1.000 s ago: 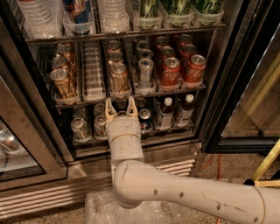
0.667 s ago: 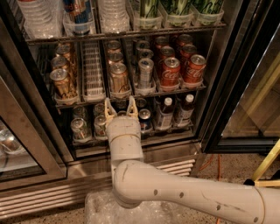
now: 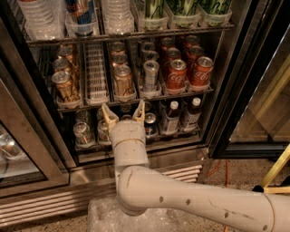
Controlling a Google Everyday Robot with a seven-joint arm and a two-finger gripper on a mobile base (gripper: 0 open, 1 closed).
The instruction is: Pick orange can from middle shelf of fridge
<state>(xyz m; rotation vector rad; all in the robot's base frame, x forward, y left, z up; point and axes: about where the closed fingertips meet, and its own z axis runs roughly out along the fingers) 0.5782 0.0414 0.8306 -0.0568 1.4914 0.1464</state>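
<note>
Just below the front edge of the middle shelf (image 3: 96,77), the claw (image 3: 124,113) points level into the fridge with its two pale fingers (image 3: 108,116) spread wide and nothing between them. It touches no can. It stands in front of the lower rack, and its tips reach almost to the middle shelf's front rim.

Directly above the gap between the fingers, at the front of its lane, stands the orange can (image 3: 123,80), upright, with more of the same kind lined up behind it. To its left is a white plastic lane (image 3: 97,88) with no cans showing in it, and beyond that another lane of orange-brown cans (image 3: 65,86). To its right stands a slimmer silver can (image 3: 151,74), then two lanes of red Coca-Cola cans (image 3: 176,74).

Behind and beside the claw, the lower rack holds small cans (image 3: 84,133) on the left and dark bottles (image 3: 171,116) on the right. The rack above the middle shelf carries clear bottles (image 3: 117,16) and green-labelled ones (image 3: 183,9).

The pale arm (image 3: 190,201) runs from the lower right corner, bends, and rises to the wrist (image 3: 129,145) in front of the slatted grille (image 3: 45,208) at the base of the fridge (image 3: 235,81). The fridge's dark door frame stands to the right.
</note>
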